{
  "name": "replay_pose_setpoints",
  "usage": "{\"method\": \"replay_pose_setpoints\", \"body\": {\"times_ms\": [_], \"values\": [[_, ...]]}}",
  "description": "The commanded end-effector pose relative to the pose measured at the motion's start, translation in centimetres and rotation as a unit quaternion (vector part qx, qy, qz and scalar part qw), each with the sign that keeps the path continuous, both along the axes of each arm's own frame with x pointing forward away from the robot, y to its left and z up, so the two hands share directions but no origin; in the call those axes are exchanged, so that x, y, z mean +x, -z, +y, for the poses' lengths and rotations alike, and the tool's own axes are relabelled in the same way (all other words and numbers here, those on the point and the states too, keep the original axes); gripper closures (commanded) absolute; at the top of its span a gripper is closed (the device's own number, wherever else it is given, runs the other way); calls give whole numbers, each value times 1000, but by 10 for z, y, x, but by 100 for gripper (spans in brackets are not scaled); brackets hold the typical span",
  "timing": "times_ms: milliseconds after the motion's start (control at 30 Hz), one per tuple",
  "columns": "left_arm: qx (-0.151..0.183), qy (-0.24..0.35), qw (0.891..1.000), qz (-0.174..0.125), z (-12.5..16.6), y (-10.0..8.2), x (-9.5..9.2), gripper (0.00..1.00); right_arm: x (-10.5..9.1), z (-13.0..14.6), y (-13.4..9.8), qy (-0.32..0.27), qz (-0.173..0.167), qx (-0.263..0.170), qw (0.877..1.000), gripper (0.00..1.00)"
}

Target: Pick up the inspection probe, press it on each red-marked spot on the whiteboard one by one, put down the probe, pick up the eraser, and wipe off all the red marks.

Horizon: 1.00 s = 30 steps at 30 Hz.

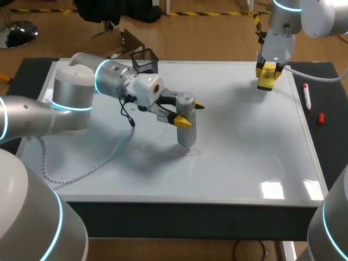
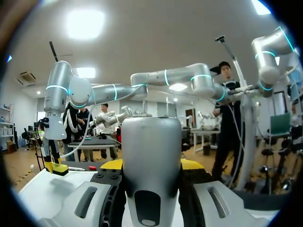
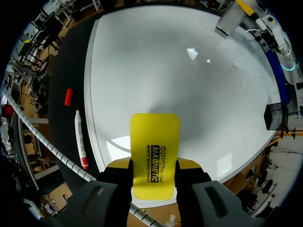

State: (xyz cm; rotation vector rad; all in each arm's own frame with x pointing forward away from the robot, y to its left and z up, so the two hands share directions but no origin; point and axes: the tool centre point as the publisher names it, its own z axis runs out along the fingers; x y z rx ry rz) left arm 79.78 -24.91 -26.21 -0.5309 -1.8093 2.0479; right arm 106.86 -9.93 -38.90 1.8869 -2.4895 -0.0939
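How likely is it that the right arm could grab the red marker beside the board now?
Probably not: its pincer is shut on the yellow eraser, though the marker lies uncovered nearby.

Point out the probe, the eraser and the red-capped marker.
probe [image 1: 187, 137]: head view, lower grey body.
eraser [image 3: 154, 151]: right wrist view, yellow face.
marker [image 1: 308, 98]: head view, white barrel.

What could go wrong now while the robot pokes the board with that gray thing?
The probe stands with its tip by a faint red mark, so it might smudge it or press beside it. The cable lying on the whiteboard could drag across marks. The right gripper holds the eraser over the board; wiping too early might knock it into the probe.
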Motion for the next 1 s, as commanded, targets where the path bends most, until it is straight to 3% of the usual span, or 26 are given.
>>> {"method": "replay_pose_setpoints", "body": {"times_ms": [33,500,833,1000], "values": [[-4,-43,999,-9,37,-14,19,100,1,0,-1,-1,1,-2,1000,100],[0,-203,978,-43,154,-35,109,100,1,0,-1,-1,1,-2,1000,100],[1,-268,963,-35,221,-26,159,100,1,0,-1,-1,1,-2,1000,100],[-2,-286,958,-34,246,-24,175,100,1,0,-1,-1,1,-2,1000,100]]}}
